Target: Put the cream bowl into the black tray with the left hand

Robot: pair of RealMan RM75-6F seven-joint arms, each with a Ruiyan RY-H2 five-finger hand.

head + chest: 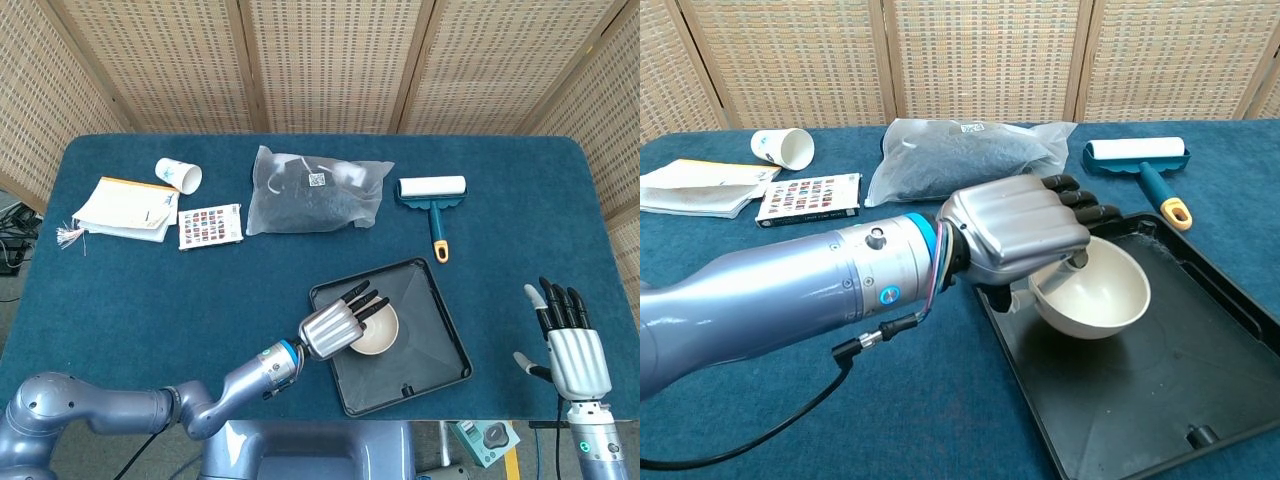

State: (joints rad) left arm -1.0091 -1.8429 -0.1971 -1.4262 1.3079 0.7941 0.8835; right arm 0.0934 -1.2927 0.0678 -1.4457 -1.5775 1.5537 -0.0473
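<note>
The left hand holds the cream bowl by its near rim, fingers hooked over the edge and into the bowl. The bowl sits over the middle of the black tray, low inside it; in the chest view its base looks just at the tray floor, though whether it touches cannot be told. The left arm reaches in across the tray's left edge and hides that corner in the chest view.

The right hand stands well apart at the table's right edge, fingers straight and slightly spread, holding nothing.

Behind the tray lie a clear bag of dark contents and, to its right, a lint roller with a teal frame and a yellow-tipped handle pointing toward the tray's far corner, near it but apart. Farther left on the blue table are a printed card, a stack of papers and a paper cup lying on its side. None of these lie between the bowl and the tray. A black cable hangs from the left arm over the cloth.
</note>
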